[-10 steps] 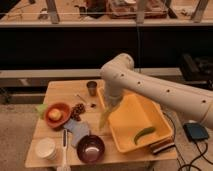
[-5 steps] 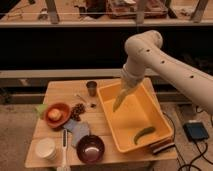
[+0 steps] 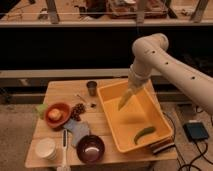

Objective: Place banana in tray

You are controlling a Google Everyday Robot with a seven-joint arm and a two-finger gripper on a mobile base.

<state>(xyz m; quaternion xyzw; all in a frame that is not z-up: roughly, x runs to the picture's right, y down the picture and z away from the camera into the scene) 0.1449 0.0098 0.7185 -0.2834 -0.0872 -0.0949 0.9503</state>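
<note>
The banana [image 3: 123, 102], small and yellow, hangs tilted from my gripper [image 3: 131, 92], which is shut on its upper end. It is held above the far left part of the tray [image 3: 159, 131], a large yellow-orange bin on the right half of the wooden table. The white arm [image 3: 160, 60] reaches in from the right, over the tray's far edge. A green curved pepper-like object [image 3: 144, 134] lies inside the tray near its front right.
Left of the tray stand a metal cup [image 3: 92, 88], a red-orange bowl [image 3: 56, 114] with an orange item, a dark bowl [image 3: 90, 148], a white container [image 3: 45, 148], a knife [image 3: 64, 142] and a grey cloth [image 3: 77, 129]. A black device [image 3: 196, 131] lies on the floor at right.
The arm has swung right and up, carrying the banana from the tray's left rim to above the tray's inside.
</note>
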